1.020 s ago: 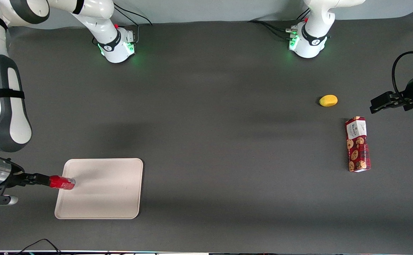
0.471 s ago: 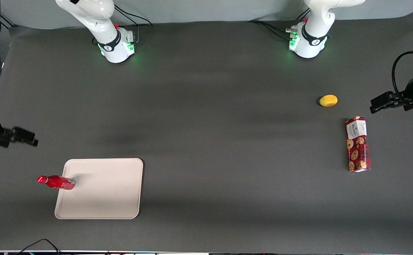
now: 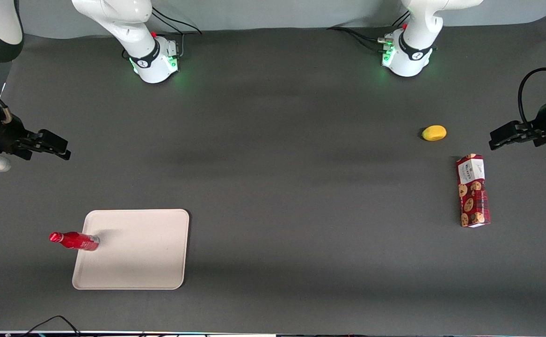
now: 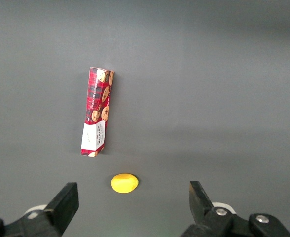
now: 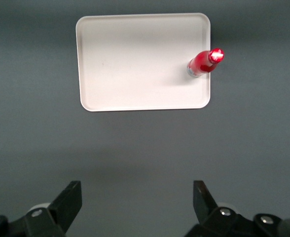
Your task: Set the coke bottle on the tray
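The small red coke bottle (image 3: pixel 74 240) stands upright on the beige tray (image 3: pixel 137 252), at the tray's edge toward the working arm's end of the table. The right wrist view shows the bottle (image 5: pixel 204 62) and the tray (image 5: pixel 135 64) from above. My gripper (image 3: pixel 57 147) is open and empty, high above the dark table, farther from the front camera than the tray and well apart from the bottle. In the right wrist view its fingers (image 5: pixel 71 200) are spread wide with only bare mat between them.
A red cookie-patterned box (image 3: pixel 473 190) and a yellow lemon-like fruit (image 3: pixel 434 133) lie toward the parked arm's end of the table; both also show in the left wrist view, the box (image 4: pixel 96 118) and the fruit (image 4: pixel 124 182). The two arm bases stand at the table's back edge.
My gripper let go of the bottle, which stays upright on the tray's edge. The gripper rose and drew away from the front camera, now open and empty.
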